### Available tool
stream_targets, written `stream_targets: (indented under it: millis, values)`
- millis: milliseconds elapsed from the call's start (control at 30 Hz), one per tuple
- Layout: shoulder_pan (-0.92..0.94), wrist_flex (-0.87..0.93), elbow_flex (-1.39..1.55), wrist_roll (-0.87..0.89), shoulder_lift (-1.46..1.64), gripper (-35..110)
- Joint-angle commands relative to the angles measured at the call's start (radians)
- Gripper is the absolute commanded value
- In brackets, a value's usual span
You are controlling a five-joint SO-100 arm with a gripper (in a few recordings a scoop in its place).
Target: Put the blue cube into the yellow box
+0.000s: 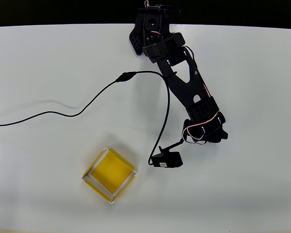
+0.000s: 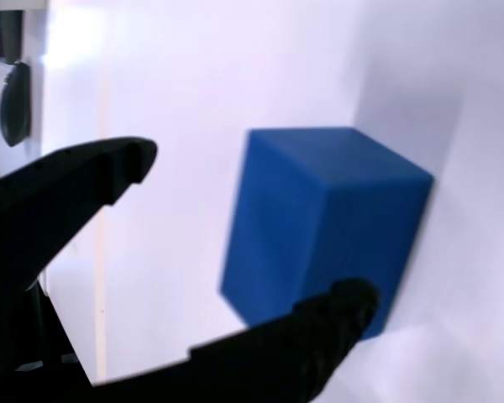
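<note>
The blue cube (image 2: pixel 319 218) looms large in the wrist view, resting on the white table. My gripper (image 2: pixel 244 231) is open around it: one black finger (image 2: pixel 109 168) stands apart to the cube's left, while the other finger (image 2: pixel 336 315) crosses its lower edge. I cannot tell whether that finger touches the cube. In the overhead view the gripper (image 1: pixel 203 132) is low over the table at centre right, and the cube is hidden beneath it. The yellow box (image 1: pixel 110 174) sits rotated like a diamond, well to the gripper's lower left, with nothing in it.
A black cable (image 1: pixel 82 110) snakes from the table's left edge to the arm and down to the wrist camera (image 1: pixel 167 160), between gripper and box. The arm's base (image 1: pixel 150 29) stands at the table's far edge. White tabletop (image 1: pixel 252 194) surrounds everything.
</note>
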Motion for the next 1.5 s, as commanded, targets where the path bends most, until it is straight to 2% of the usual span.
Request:
stream_targets:
  millis: [0, 367, 800, 1200, 1467]
  values:
    - [-0.037, 0.011, -0.092, 0.008, 0.037, 44]
    - [-0.069, -0.011, -0.066, 0.008, -0.025, 43]
    - [-0.081, -0.138, -0.017, 0.005, -0.077, 38]
    - [-0.132, -0.146, 0.014, 0.026, -0.075, 25]
    - [-0.107, -0.135, 0.044, -0.055, -0.028, 15]
